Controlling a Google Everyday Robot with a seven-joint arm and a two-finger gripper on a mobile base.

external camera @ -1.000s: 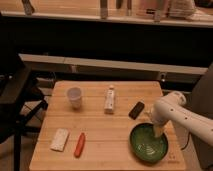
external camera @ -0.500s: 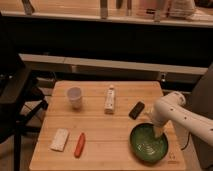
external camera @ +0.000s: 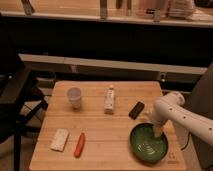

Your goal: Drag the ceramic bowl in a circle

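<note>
The ceramic bowl (external camera: pixel 148 143), wide, shallow and glossy dark green, sits on the wooden table (external camera: pixel 105 135) near its front right corner. My white arm (external camera: pixel 172 111) reaches in from the right and bends down over the bowl. The gripper (external camera: pixel 158 131) straddles the bowl's far right rim. It stands open and holds nothing. The bowl's right rim is partly hidden behind the arm.
A translucent white cup (external camera: pixel 74 97) stands at the back left. A white bottle (external camera: pixel 109 99) lies at the back middle, with a small black object (external camera: pixel 136 109) just behind the bowl. A white sponge (external camera: pixel 59 139) and an orange carrot (external camera: pixel 79 144) lie at the front left.
</note>
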